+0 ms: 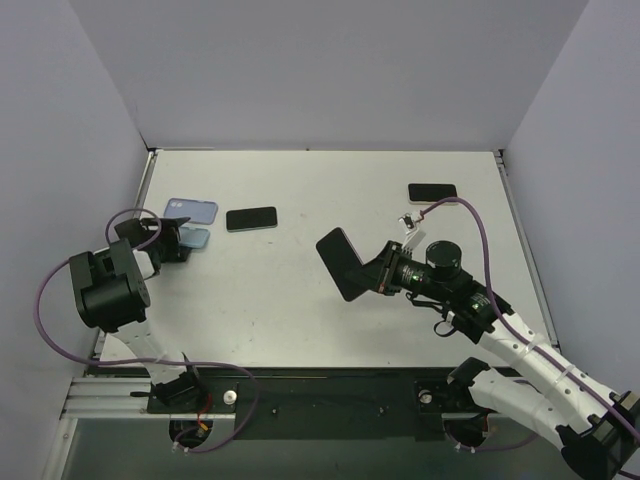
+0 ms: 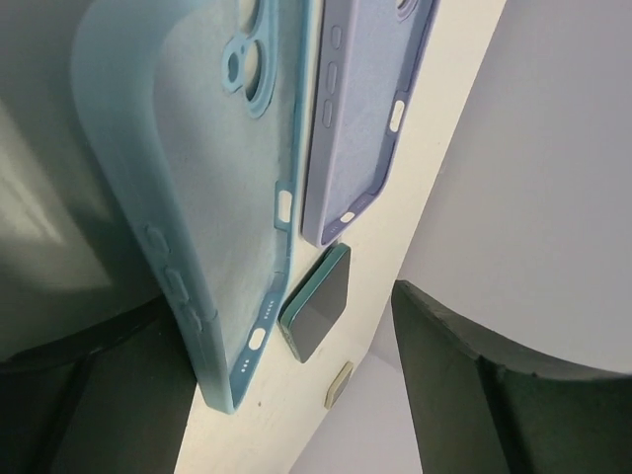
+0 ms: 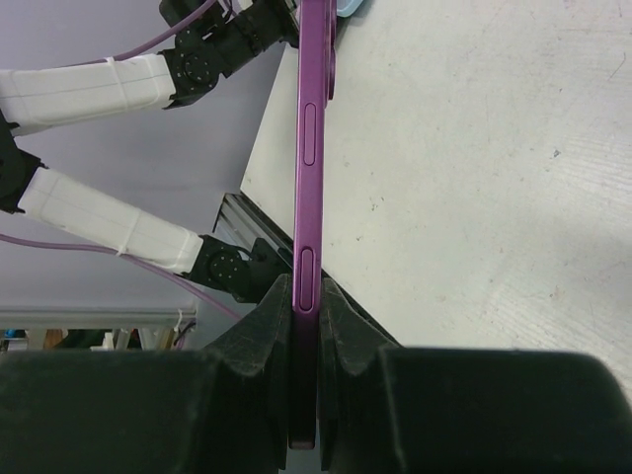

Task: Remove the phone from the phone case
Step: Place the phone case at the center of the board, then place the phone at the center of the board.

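Note:
My right gripper (image 1: 378,270) is shut on a purple-edged phone (image 1: 343,262) with a dark face, holding it by one end above the middle of the table. In the right wrist view the phone (image 3: 307,148) stands edge-on, pinched between both fingers (image 3: 259,331). An empty light blue case (image 1: 198,238) and an empty lavender case (image 1: 190,210) lie at the far left. My left gripper (image 1: 178,241) is open at the blue case (image 2: 197,168), whose edge lies by its left finger (image 2: 89,395). The lavender case (image 2: 365,118) lies beyond.
A black phone (image 1: 251,218) lies right of the cases and shows a teal edge in the left wrist view (image 2: 318,301). Another black phone (image 1: 432,192) lies at the far right. Grey walls enclose the table.

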Robot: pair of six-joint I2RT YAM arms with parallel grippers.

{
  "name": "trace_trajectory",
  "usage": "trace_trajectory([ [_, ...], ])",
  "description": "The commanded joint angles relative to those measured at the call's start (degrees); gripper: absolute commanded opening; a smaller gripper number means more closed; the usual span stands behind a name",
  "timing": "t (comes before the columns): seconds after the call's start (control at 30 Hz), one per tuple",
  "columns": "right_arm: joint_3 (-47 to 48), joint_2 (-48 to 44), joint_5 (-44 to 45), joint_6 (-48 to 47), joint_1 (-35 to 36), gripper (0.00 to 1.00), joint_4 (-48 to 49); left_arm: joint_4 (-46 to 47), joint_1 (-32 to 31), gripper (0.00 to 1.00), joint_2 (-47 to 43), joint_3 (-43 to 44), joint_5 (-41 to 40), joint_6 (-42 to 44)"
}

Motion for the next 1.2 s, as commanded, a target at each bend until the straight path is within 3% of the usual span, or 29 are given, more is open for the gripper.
trace_trajectory([
  [0.0,0.8,-1.9,-0.9,0.1,-0.4,0.0,5.3,-16.7,0.0,0.84,-2.8,0.8,-4.0,-0.3],
  [0.13,0.5,-1.8,-0.7,0.2,-0.4,0.0,6.0,-32.6,-0.2,0.86,-3.1,5.1,-4.7,0.5],
  [0.2,0.1,-1.1,-0.8,0.8,-0.4,0.0,7.1,-36.2,-0.2,0.88,-3.5,5.8,-4.5,0.3],
  [0.43,0.6,2.4,-1.4,0.6,-0.4,0.0,7.8,-43.2,-3.8,0.89,-10.7,3.7,-5.2,2.7],
  [0.57,1.3,3.6,-1.4,-0.6,-0.6,0.0,6.1,-40.7,-9.6,0.89,-19.6,-2.8,-5.1,5.1],
  [0.67,1.3,4.5,-2.1,-1.6,-0.9,0.0,6.3,-30.7,-21.3,0.82,-26.7,-6.7,-1.8,10.2],
  [0.7,1.3,5.4,-2.8,-1.8,-1.5,0.0,6.4,-20.5,-25.1,0.81,-27.4,-8.1,3.4,11.6],
  [0.73,1.3,5.8,-3.5,-1.5,-1.9,0.0,7.1,-16.0,-29.6,0.79,-28.6,-8.7,6.0,11.8],
  [0.83,-1.2,7.1,-8.9,1.7,-5.1,0.0,13.6,9.7,-40.4,0.84,-31.4,-12.9,13.1,10.3],
  [0.9,-2.7,7.5,-12.1,5.5,-6.9,0.0,20.3,17.6,-46.3,0.88,-32.6,-13.2,13.5,10.6],
  [1.03,-3.3,6.8,-13.9,7.8,-8.1,0.0,24.1,25.9,-54.5,0.9,-31.0,-13.3,11.3,8.1],
  [1.17,-3.6,5.4,-13.6,7.8,-8.1,0.0,23.5,42.3,-56.1,0.83,-27.6,-16.2,8.5,-0.1],
])
